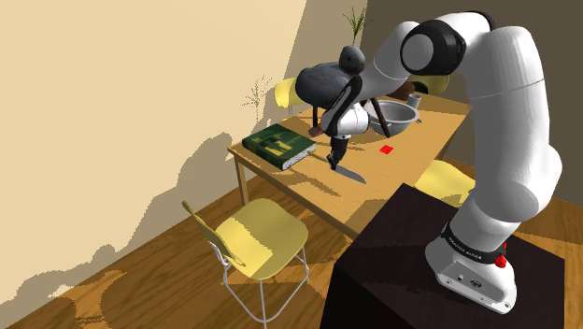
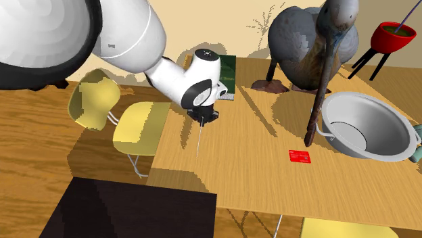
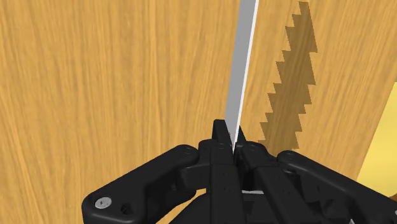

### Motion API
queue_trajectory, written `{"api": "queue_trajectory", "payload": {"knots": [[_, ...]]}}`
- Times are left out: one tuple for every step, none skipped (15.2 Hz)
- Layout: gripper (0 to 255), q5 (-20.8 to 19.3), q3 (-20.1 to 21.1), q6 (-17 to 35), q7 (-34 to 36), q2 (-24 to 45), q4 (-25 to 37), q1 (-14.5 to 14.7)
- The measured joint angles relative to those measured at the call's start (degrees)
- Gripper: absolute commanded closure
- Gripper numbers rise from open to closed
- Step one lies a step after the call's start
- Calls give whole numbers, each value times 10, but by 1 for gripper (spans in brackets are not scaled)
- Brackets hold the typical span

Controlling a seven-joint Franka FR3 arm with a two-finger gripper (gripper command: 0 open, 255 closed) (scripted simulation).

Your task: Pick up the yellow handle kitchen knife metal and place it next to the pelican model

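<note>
Two stages: the pick-up looks done; the placing is not yet done.
Done so far: the long, narrow, grey-bladed kitchen knife (image 3: pixel 242 70) is in the grasp and seems to hang clear of the pale wooden desk (image 3: pixel 95 95). Its jagged shadow lies apart from the blade.
Left to do: carry the kitchen knife across to the dark grey pelican model (image 2: pixel 311 40), set it on bare wood beside the bird's feet, then let go.
Fingers: the black fingers (image 3: pixel 219 137) are closed nearly together, clamped on the handle end of the kitchen knife.
Knife position: over the desk (image 2: pixel 257 176), its tip pointing toward my side of the desk, off to the second exterior view's left of the pelican model and apart from it. In the shoulder view the kitchen knife (image 1: pixel 348 172) hangs just in front of the pelican model (image 1: pixel 327 84).
Knife look: a thin, straight blade with a bright edge, seen almost edge-on as a fine line (image 2: pixel 199 140). The handle is buried in the grasp, so its colour cannot be told.
Neighbours: a dark green book (image 2: pixel 228 74), a round grey metal bowl (image 2: pixel 368 125) and a small red card (image 2: pixel 299 156) share the desk. I judge the bare wood near the bird roomy enough.
</note>
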Motion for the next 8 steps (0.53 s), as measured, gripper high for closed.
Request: {"api": "queue_trajectory", "payload": {"knots": [[255, -3, -3, -5, 2, -8, -3, 1], [255, -6, -6, -12, 4, -15, -3, 3], [255, -8, -8, -16, 5, -21, -5, 4], [255, -11, -10, -20, 8, -28, -7, 6], [255, -15, -13, -27, 11, -35, -8, 8], [255, -18, -16, -33, 13, -43, -10, 10], [255, -21, -18, -38, 16, -48, -10, 12], [255, -24, -20, -43, 19, -56, -12, 14]]}}
